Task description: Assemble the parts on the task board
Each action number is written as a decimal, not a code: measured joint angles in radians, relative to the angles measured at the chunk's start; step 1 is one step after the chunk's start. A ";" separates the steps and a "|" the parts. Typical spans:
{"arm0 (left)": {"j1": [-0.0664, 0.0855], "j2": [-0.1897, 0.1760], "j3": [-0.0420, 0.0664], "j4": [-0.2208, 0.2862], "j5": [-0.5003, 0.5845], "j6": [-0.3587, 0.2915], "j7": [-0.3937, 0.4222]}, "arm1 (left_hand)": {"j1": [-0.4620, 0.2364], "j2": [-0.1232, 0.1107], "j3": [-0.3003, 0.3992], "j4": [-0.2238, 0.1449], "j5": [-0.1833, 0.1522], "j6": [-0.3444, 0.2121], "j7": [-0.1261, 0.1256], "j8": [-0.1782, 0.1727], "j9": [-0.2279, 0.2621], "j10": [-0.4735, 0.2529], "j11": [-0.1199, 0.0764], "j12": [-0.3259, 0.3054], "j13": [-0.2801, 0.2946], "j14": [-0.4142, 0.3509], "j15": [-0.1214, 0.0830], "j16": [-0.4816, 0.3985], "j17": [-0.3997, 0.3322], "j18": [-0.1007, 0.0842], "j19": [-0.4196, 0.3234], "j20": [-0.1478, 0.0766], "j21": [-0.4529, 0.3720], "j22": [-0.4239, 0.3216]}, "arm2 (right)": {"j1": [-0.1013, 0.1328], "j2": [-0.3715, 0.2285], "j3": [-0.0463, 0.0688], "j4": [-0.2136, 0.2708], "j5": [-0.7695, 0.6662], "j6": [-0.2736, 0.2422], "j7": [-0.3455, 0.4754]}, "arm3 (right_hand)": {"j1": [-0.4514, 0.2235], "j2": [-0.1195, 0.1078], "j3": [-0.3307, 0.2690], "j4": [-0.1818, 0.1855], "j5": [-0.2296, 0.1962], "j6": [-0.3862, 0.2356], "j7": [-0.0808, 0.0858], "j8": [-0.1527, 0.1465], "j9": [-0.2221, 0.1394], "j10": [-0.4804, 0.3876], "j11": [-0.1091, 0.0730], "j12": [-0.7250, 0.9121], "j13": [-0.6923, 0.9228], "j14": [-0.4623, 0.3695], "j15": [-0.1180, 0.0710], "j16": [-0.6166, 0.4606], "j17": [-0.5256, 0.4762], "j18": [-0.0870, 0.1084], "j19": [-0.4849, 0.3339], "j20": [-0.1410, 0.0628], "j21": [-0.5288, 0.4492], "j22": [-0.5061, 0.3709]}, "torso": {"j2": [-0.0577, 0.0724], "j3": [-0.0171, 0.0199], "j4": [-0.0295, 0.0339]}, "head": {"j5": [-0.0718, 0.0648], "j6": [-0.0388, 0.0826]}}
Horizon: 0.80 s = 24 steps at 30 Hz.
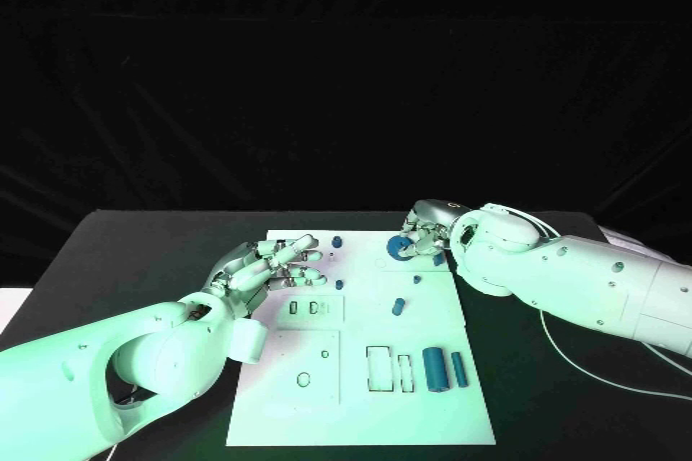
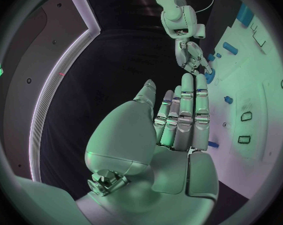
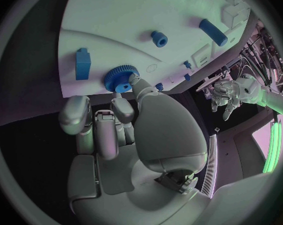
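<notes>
Black table [image 1: 144, 241] carried the white board [image 1: 433, 401]. Near the board's far edge, the right hand [image 1: 426, 236] touched a blue gear [image 1: 400, 244] with a fingertip [image 3: 134, 81], its other fingers curled in; whether it gripped the gear I cannot tell. The left hand [image 1: 267, 266] hovered over the board's left side, fingers extended, holding nothing. Two blue cylinders [image 1: 444, 367] lay near the front.
</notes>
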 measured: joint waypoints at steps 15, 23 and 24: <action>0.000 0.000 0.000 -0.001 0.007 0.020 0.000 | 0.004 0.004 0.003 -0.003 0.000 0.000 0.000 0.000 0.000 0.000 0.000 0.000 0.000 0.000 0.000 0.000 0.002 0.000 0.000 0.000 0.000 0.000 | -0.001 0.011 0.001 -0.007 0.003 -0.008 0.003 | -0.009 0.008 0.020 0.008 0.014 0.033 -0.004 0.012 0.001 0.036 -0.004 0.061 0.063 0.000 0.000 0.009 0.000 0.000 0.004 -0.004 0.011 0.015 | 0.000 -0.0007 0.0012 | -0.003 0.000; 0.000 0.000 0.000 -0.007 0.009 0.020 0.000 | 0.004 0.004 0.003 -0.003 0.000 0.000 0.000 0.000 0.000 0.000 0.000 0.000 0.000 0.000 0.000 0.000 0.004 0.000 0.000 0.000 0.000 0.000 | -0.010 0.016 -0.007 0.033 0.025 -0.085 0.012 | -0.011 0.011 0.056 0.004 0.018 0.047 -0.011 0.016 0.001 0.039 -0.007 0.064 0.076 0.000 0.000 0.014 0.000 0.000 0.007 -0.007 0.021 0.024 | 0.000 -0.0006 0.0026 | 0.001 0.002; 0.000 0.000 0.000 -0.008 0.009 0.020 0.000 | 0.004 0.004 0.003 -0.003 0.000 0.000 0.000 0.000 0.000 0.000 0.000 0.000 0.000 0.000 0.000 0.000 0.004 0.000 0.000 0.000 0.000 0.000 | -0.010 0.017 -0.007 0.041 0.025 -0.095 0.014 | -0.011 0.011 0.061 0.003 0.018 0.049 -0.009 0.016 0.001 0.041 -0.010 0.064 0.078 0.000 0.000 0.014 0.000 0.000 0.007 -0.007 0.021 0.025 | 0.000 -0.0007 0.0026 | 0.002 0.002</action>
